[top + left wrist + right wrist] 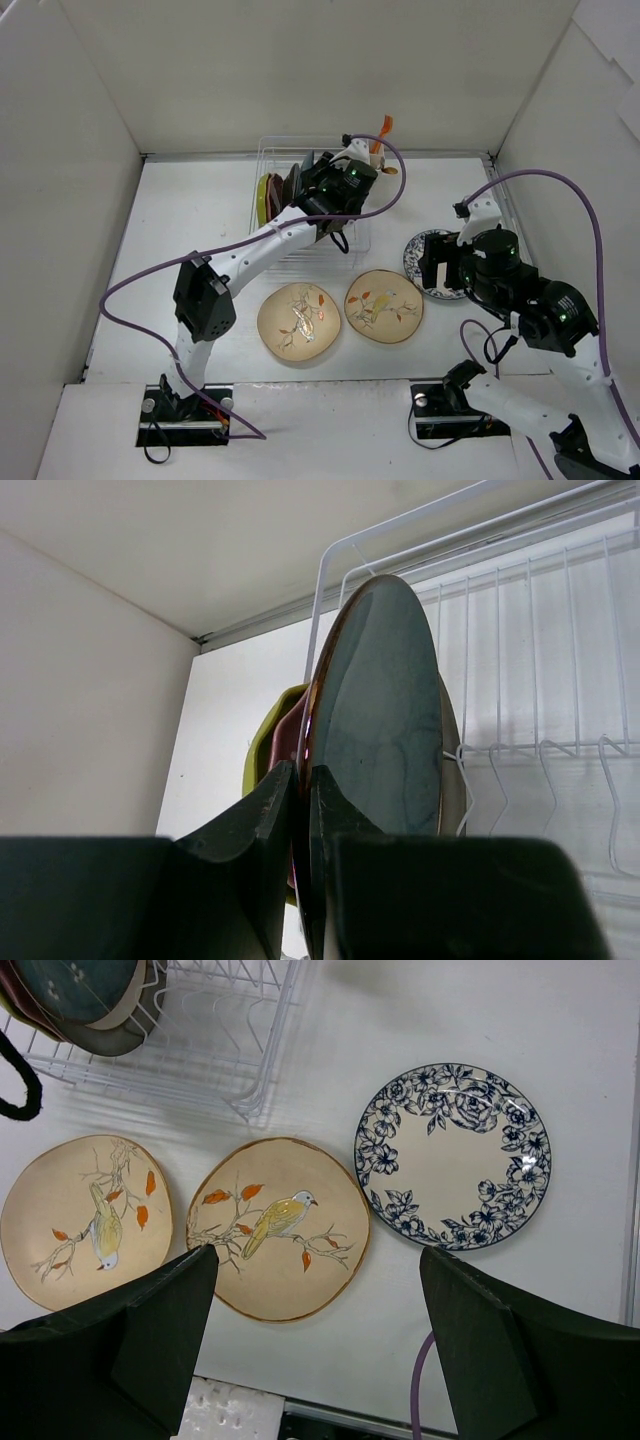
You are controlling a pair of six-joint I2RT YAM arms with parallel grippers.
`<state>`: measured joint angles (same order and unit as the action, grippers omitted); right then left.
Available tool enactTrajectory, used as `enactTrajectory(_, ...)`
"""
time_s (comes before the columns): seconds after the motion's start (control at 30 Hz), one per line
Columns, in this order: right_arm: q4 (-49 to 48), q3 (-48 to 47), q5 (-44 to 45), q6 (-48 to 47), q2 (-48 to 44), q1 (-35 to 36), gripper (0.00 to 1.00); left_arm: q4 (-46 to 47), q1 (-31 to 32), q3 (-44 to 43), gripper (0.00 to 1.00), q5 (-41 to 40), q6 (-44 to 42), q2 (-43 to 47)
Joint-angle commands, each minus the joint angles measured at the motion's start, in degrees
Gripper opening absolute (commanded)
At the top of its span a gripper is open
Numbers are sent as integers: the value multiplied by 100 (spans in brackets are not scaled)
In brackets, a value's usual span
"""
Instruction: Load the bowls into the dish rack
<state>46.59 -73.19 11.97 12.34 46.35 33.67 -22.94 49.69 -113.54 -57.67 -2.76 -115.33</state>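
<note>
2 cream bird bowls and a blue-flowered bowl are lying flat on the table, detailed best from the right wrist. Left wrist alone is showing left fingers clamping the dark teal bowl upright in the dish rack. Left arm reaching forward; right fingers hovering apart.

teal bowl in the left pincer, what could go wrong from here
1. The left pincer grips the teal bowl on edge by its rim; let go before it sits between the rack wires, it could tip or roll.
2. It stands close against the pink bowl, so a sideways nudge might chip them.
</note>
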Motion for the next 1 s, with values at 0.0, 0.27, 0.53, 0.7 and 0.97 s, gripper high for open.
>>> enactTrajectory(0.0,-387,41,130,32,164,-45,79,483,-47,-327,0,-262,48,335)
enactTrajectory(0.27,-449,59,148,14,217,-45,79,106,-223,-476,0,-96,539,239)
enactTrajectory(0.53,-449,112,148,5,217,-45,79,-360,-381,-213,0,80,1374,142)
enactTrajectory(0.7,-458,173,96,32,208,-45,79,-519,-496,-11,0,265,1726,204)
enactTrajectory(0.97,-458,208,43,76,199,-45,80,-580,-548,226,16,291,1902,283)
